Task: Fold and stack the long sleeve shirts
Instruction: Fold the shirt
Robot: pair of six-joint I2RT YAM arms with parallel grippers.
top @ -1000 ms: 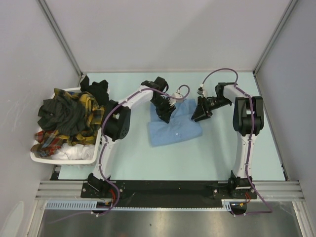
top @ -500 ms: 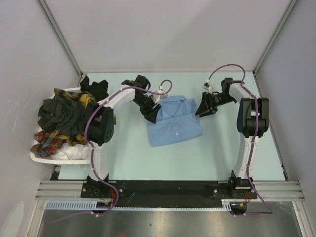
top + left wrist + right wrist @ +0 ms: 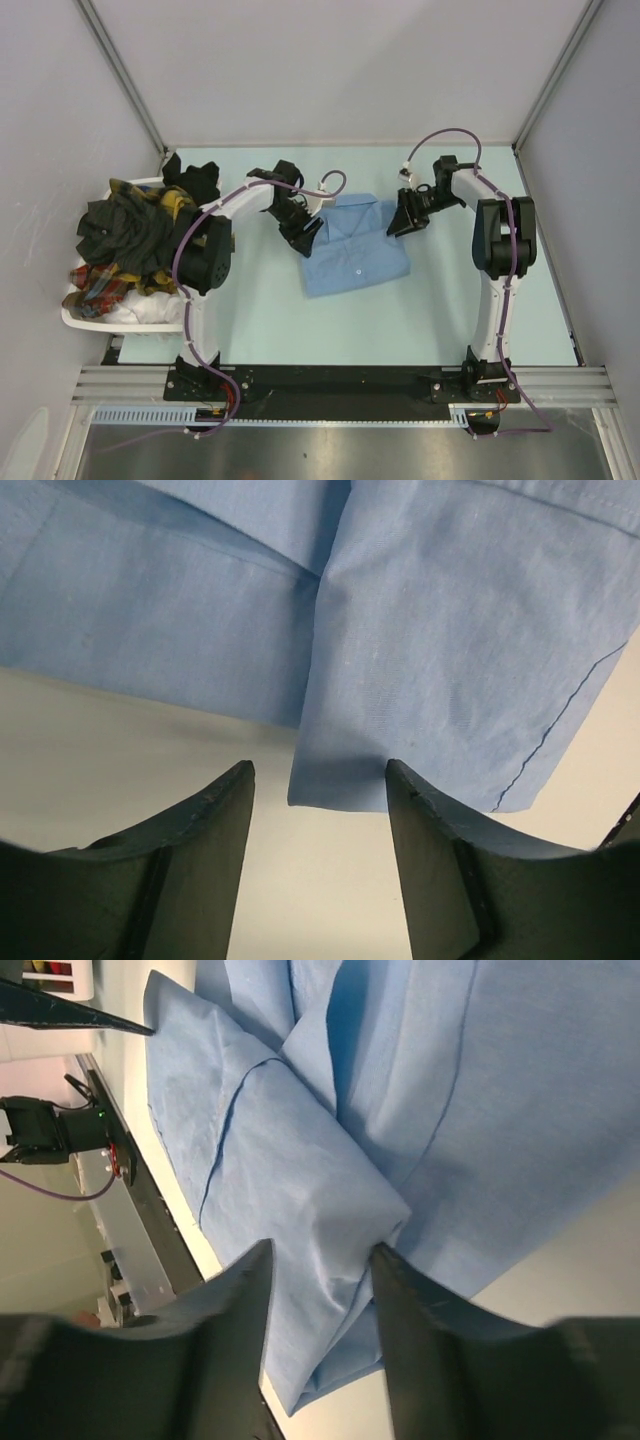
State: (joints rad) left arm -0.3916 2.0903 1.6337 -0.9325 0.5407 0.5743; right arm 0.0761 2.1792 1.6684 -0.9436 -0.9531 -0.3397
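Observation:
A light blue shirt [image 3: 355, 255] lies folded flat in the middle of the table, collar at the far side. My left gripper [image 3: 306, 240] is at its left edge; in the left wrist view it [image 3: 320, 780] is open, with a corner of the shirt's edge [image 3: 400, 680] reaching between the fingertips. My right gripper [image 3: 402, 224] is at the shirt's far right corner; in the right wrist view it [image 3: 322, 1250] is open, its jaws straddling a raised fold of blue cloth [image 3: 300, 1190]. Dark green-black [image 3: 125, 235], yellow-black plaid [image 3: 178, 215] and red plaid [image 3: 98, 285] shirts lie heaped at the left.
The heap fills a white slatted basket [image 3: 130, 322] at the table's left edge, with a black garment [image 3: 196, 180] hanging over its far corner. Grey walls close the table on three sides. The arm bases stand on a black rail [image 3: 340, 380] at the near edge.
My left gripper has moved left, off the top of the blue shirt to its left edge, uncovering the collar. My right gripper has shifted slightly toward the shirt's far right corner.

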